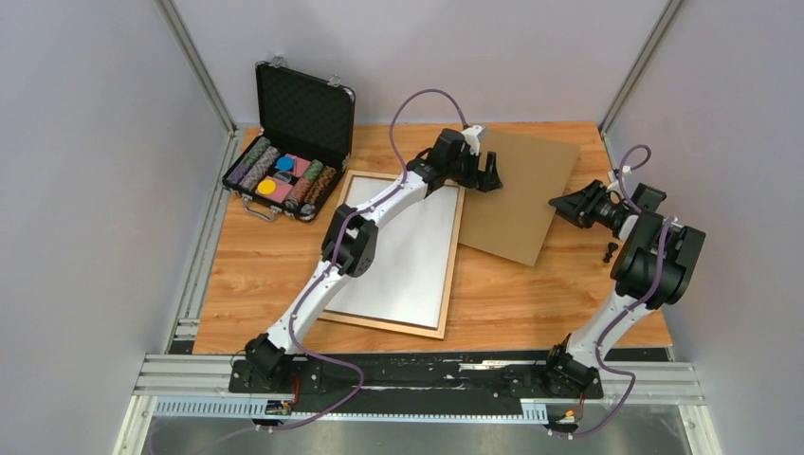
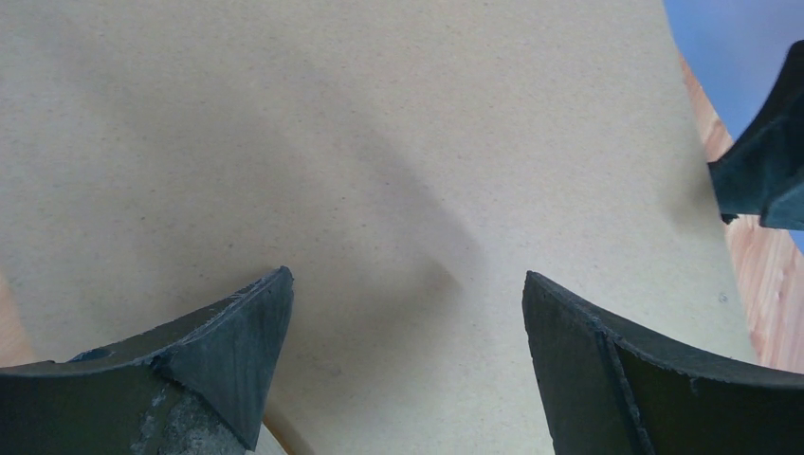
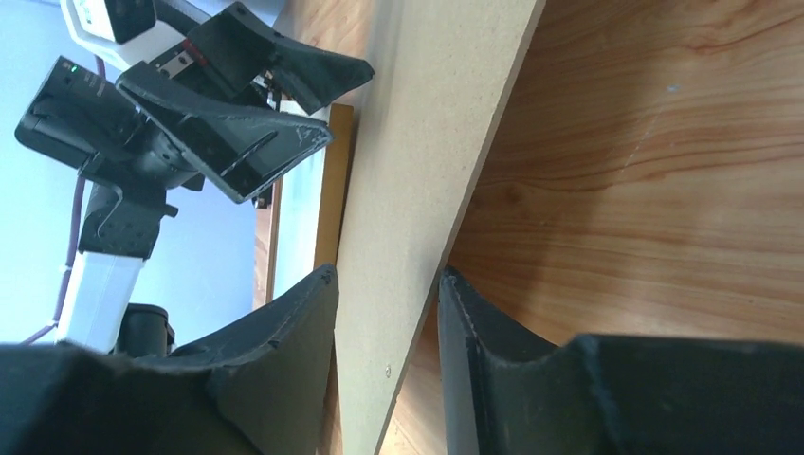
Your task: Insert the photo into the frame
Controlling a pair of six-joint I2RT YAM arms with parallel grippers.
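The photo [image 1: 417,265] is seen white back up inside the frame [image 1: 379,324], in the middle of the counter [image 1: 265,275]. The board [image 1: 521,199] is laid at the frame's 2 o'clock, overlapping its edge. Its 3 o'clock edge is between the right tool's part-open fingers; the left tool [image 2: 408,284] is held wide open above it. If gripped at one edge only, the board could be pivoted or dropped, and the frame knocked, shifting the photo

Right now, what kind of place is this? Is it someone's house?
Probably a robot testing booth, not a house. Two robot arms, the left arm and the right arm, are bolted to a metal rail at the edge of a wooden table, and plain grey walls with metal posts box it in.
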